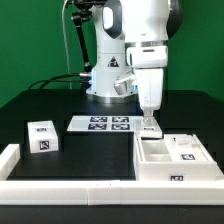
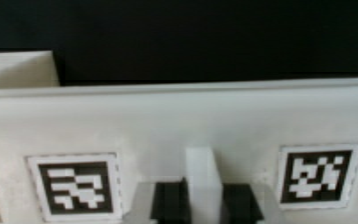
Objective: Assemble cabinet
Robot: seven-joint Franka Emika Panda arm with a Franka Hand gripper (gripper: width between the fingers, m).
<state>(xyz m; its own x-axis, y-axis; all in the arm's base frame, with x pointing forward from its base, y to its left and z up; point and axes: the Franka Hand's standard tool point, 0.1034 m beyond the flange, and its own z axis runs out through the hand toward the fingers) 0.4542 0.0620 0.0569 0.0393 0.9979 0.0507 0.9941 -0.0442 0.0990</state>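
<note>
Roughly early stage, my read: the cabinet (image 1: 158, 172) sits at 4 o'clock on the black table (image 1: 90, 155), tight in the corner of the white border rail (image 1: 60, 187). It is an open box and one tagged door looks fitted over its right half. The loose parts are not yet on, so most of the build is left.

Orientation: the open compartment faces up. The long axis seems to run 9-to-3 across the exterior view, with a tagged wall facing 6 o'clock. The wrist view shows a loose cabinet (image 2: 176, 115) door close up, carrying two tags.

The marker board (image 1: 103, 124) lies flat near table centre, toward 12 o'clock, just beside the cabinet's back corner.

The small tagged block (image 1: 42, 138) sits at 9 o'clock, well apart from the cabinet and not fitted.

The gripper (image 1: 148, 124) is down at the cabinet's 11 o'clock back edge. In the wrist view the gripper (image 2: 202, 205) is nearly closed. Its dark fingers (image 2: 165, 205) flank a thin white rib with no gap showing, so it looks pinched on the loose door's handle, though blur limits certainty.
</note>
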